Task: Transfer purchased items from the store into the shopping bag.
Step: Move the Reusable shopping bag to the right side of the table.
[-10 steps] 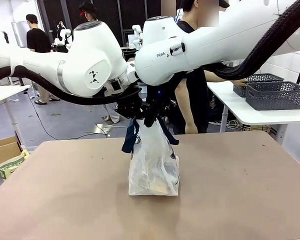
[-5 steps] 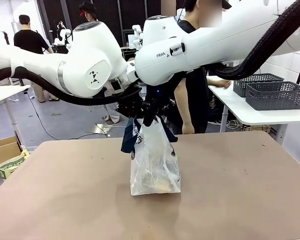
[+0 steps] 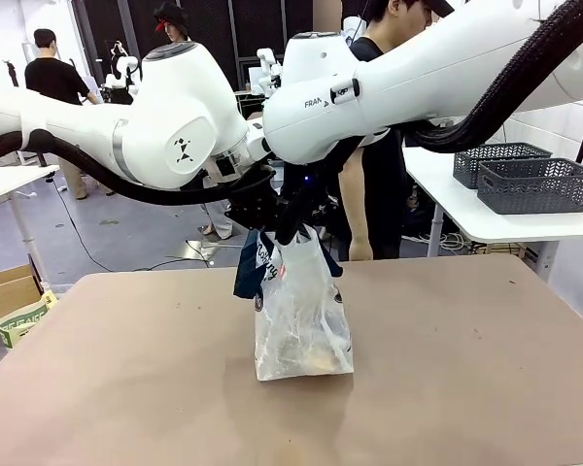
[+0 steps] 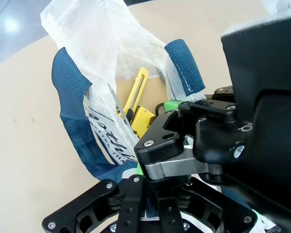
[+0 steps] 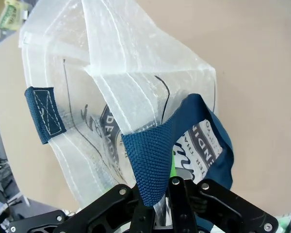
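— Tan bench (image 3: 447, 388) in the foreground: what stands on it?
— One translucent white plastic shopping bag with navy lettering (image 3: 301, 320), upright near the middle, its mouth gathered up under both arms.
— Who has hold of it?
— Both arms. The left end effector (image 3: 257, 216) is clamped fully closed on a navy blue strap handle (image 4: 70, 111). The right end effector (image 3: 291, 228), just beside it, is pinched tight on the other navy strap (image 5: 153, 160).
— And the goods?
— Inside the bag. A long yellow box cutter (image 4: 137, 92) shows through the open mouth, and a yellowish packet (image 3: 316, 362) lies at the bottom.
— Farther back?
— A person in a black top (image 3: 374, 184) stands past the far edge. To that person's right, two dark grey slotted plastic baskets (image 3: 530, 180) rest on a white table (image 3: 457, 218).
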### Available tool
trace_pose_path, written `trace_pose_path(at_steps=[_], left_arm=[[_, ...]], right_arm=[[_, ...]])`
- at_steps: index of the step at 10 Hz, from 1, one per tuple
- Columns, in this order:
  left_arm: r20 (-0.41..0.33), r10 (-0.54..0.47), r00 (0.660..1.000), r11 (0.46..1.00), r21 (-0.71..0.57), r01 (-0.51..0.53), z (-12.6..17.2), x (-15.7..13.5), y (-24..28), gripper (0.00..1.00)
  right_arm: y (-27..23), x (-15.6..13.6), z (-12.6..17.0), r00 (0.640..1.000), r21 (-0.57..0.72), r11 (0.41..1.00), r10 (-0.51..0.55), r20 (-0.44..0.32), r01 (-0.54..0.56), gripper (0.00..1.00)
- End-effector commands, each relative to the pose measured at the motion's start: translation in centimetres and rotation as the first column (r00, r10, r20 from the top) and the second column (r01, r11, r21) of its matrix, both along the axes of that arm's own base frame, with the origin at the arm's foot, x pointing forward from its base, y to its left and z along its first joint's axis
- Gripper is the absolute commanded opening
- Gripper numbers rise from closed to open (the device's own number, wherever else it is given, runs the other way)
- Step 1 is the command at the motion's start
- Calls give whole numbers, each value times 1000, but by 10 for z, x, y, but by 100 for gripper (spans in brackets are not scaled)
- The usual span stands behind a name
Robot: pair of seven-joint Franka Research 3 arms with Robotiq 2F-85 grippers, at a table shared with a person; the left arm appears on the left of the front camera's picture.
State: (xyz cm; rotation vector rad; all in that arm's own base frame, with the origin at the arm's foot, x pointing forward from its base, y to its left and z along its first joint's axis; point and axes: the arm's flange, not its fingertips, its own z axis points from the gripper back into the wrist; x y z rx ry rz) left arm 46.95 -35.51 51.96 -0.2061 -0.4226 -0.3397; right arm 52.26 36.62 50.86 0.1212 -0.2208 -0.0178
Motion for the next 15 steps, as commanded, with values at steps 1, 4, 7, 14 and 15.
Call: trace_pose_path(at_steps=[1, 4, 7, 14, 15], left_arm=[[31, -42, 999, 999, 11, 42, -1, 3, 3, 0], [120, -172, 978, 985, 37, 169, 7, 20, 10, 0], [134, -215, 967, 976, 65, 208, 16, 38, 20, 0], [111, -233, 966, 971, 84, 224, 5, 34, 17, 0], [111, -233, 966, 971, 84, 224, 5, 34, 17, 0]], right_arm=[[1, 0, 0, 1000, -1, 1000, -13, 4, 13, 0], [5, 3, 1, 994, 19, 994, -109, -7, 109, 0], [11, 2, 7, 990, -28, 990, -140, 31, 141, 0], [5, 4, 4, 991, -18, 992, -126, 38, 126, 0], [5, 4, 4, 991, -18, 992, -126, 38, 126, 0]])
